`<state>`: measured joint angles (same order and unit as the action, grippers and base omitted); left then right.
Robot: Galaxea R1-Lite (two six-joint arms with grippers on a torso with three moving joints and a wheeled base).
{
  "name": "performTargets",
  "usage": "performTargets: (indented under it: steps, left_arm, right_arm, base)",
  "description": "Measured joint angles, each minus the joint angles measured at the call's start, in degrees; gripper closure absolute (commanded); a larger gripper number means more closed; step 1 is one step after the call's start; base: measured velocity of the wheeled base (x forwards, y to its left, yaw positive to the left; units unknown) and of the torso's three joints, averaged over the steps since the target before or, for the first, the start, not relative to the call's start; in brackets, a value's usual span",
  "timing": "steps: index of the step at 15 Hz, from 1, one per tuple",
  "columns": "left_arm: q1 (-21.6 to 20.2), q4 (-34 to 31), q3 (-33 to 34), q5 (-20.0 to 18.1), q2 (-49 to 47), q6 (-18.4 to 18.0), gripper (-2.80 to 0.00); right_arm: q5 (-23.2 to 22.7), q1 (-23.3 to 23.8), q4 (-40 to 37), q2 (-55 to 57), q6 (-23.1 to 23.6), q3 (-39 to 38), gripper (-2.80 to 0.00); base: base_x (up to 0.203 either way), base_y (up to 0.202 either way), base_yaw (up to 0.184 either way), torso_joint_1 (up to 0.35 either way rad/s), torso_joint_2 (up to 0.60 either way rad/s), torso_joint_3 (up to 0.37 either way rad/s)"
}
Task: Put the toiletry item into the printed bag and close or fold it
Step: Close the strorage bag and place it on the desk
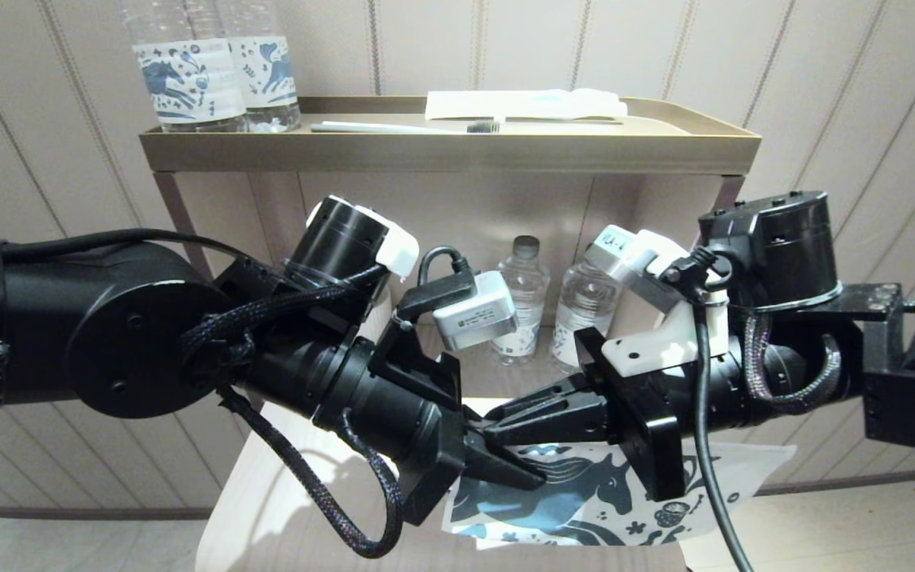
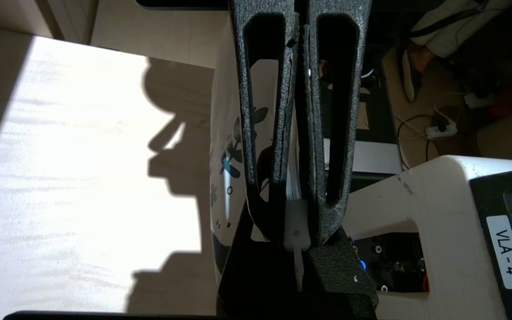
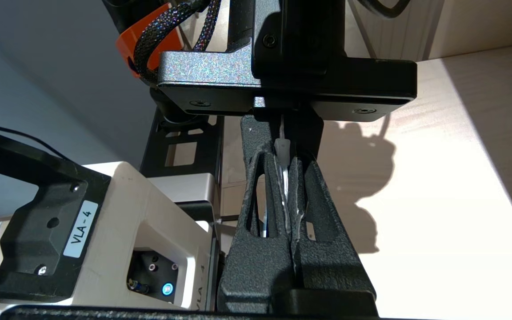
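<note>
The printed bag (image 1: 584,500), white with a dark blue horse, hangs below both grippers over the front of the light wood table (image 1: 283,492). My left gripper (image 1: 525,475) reaches in from the left and is shut on the bag's upper edge. My right gripper (image 1: 493,429) comes from the right, lies alongside it and is shut on the same edge. In the left wrist view the left gripper (image 2: 298,226) pinches a narrow white plastic piece (image 2: 296,222) seen edge-on, apparently the bag's zip slider. The right gripper (image 3: 285,155) holds that white piece (image 3: 282,149) too. In the head view the slider is hidden.
A tan tray shelf (image 1: 449,151) at the back holds two horse-label bottles (image 1: 187,79), a thin toothbrush (image 1: 402,127) and a flat white packet (image 1: 521,103). Two small clear bottles (image 1: 523,294) stand on the lower shelf behind the grippers. Floor and cables lie beyond the table's edge.
</note>
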<state>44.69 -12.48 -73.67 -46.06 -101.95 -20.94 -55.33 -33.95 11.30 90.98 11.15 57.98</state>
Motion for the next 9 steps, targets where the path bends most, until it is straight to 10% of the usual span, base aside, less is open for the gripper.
performTargets:
  steps: [9]
  left_arm:
    - [-5.6,0.06,-0.59,-0.17,1.34,0.05,0.0]
  right_arm:
    - [0.56,0.82,1.1,-1.41,0.11,-1.32,0.0]
  base:
    - [0.0,0.0,0.0,0.0,0.0,0.0]
